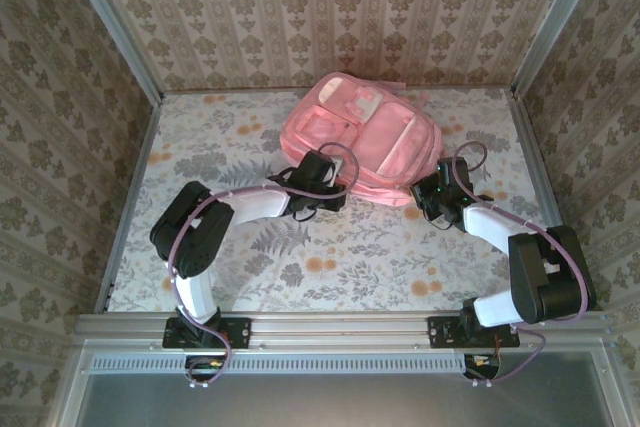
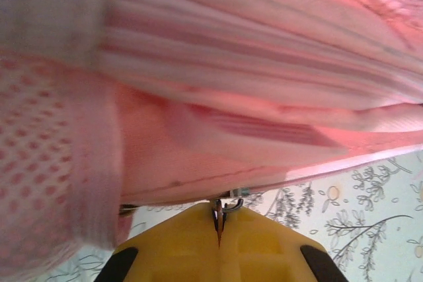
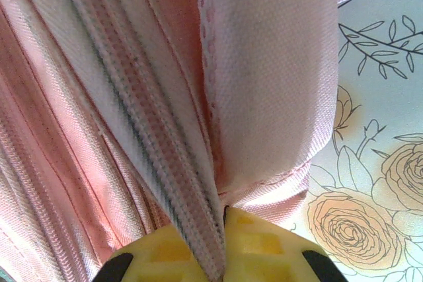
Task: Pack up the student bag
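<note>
**Top external view: pink bag held at two near corners**

Top external view, from nine o'clock across to three: the left arm bends over the flowered table [image 1: 350,247] and ends with the left gripper [image 1: 325,169] at the seven o'clock edge of the student bag [image 1: 365,137]. The bag lies flat at twelve o'clock on the table, close to the back wall, with its pocketed face up. At the bag's four o'clock corner sits the right gripper [image 1: 425,192], its arm reaching in from the five o'clock corner of the table.

Left wrist view: a mesh panel [image 2: 39,163] with a pale band takes up the nine o'clock side. The bag's pink ribbed fabric [image 2: 264,64] spreads across the top, slightly blurred. At six o'clock the left gripper [image 2: 219,226] has its yellow jaws pressed together, nipping a small metal loop [image 2: 232,205] that hangs from the bag's lower seam. Table print shows at four o'clock.

Right wrist view: pink cloth folds run from eleven o'clock down to six. Beside them a zip strip [image 3: 165,150] slants down and passes between the yellow jaws of the right gripper [image 3: 223,216], which are closed on it and on the gathered fabric. A pale woven flap [image 3: 264,77] hangs at one o'clock. The rose-printed table [image 3: 383,163] lies at three to five o'clock.
</note>
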`<state>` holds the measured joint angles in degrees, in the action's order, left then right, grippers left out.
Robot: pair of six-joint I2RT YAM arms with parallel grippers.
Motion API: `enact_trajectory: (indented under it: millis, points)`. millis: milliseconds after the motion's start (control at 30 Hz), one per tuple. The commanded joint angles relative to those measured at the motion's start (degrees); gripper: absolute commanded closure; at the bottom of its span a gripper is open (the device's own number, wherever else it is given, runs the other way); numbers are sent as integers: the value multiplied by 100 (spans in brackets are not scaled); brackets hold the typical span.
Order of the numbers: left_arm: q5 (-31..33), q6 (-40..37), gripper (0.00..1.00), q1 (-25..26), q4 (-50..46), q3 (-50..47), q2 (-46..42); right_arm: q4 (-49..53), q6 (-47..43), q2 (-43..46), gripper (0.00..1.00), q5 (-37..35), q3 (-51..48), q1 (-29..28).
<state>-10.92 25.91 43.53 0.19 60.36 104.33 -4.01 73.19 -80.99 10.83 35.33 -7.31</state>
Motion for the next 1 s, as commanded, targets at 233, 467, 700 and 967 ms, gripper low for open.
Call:
enact_trajectory:
  millis: [233,467,700,967]
  points:
    - [321,24,94,-380,-194,-97,-300,225,-182,-13,100,-175,167,98]
    - [-205,82,54,-299,-250,-188,-794,468,-385,185,100,-99,140,-148]
    - [-10,46,31,-317,-1177,-616,-2377,956,-340,923,100,-675,-127,-1144]
    - [797,-77,0,-618,-2531,-604,-4124,1123,67,1069,97,-1613,-203,-3270]
